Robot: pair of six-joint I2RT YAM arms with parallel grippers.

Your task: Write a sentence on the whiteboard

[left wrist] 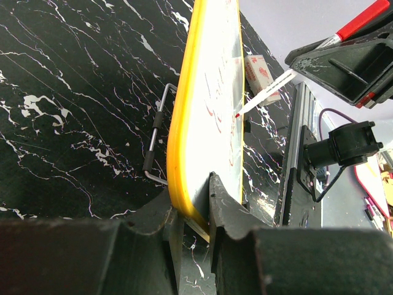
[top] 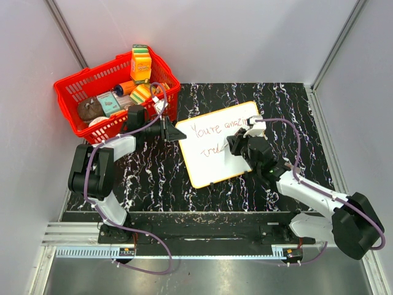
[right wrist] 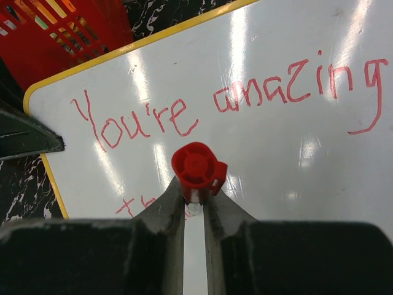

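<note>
Right gripper [right wrist: 193,196]: fingers pressed together on a red marker [right wrist: 195,169], held cap-up. The tip meets the board near the middle of its written face.
Marker tip: seen from the left wrist view, it touches the surface just below the first line of lettering. From the right wrist view the fingers hide the contact point.
Board [top: 212,166]: lies askew at mid-table, between the two arms, with its yellow rim intact all round.
Sentence [right wrist: 181,120]: first line reads "You're amazing" in red. A second line is begun at lower left, its letters partly hidden.
Step in hand: judged to be writing the second line, so the task looks a little past halfway.
Method advised: light, even pressure, short strokes running rightward, and a baseline parallel to the first line. Lift cleanly between letters so nothing smears.
Left gripper [left wrist: 195,206]: pinches the board's left edge, one finger on each face. This hold should stay firm so the board cannot slide under the strokes.
Table [top: 153,178]: black marbled top, bare around the board but for a small box beyond its right side.
Basket [top: 67,104]: red, holding groceries, at the far left, just beyond the left gripper and clear of the writing.
</note>
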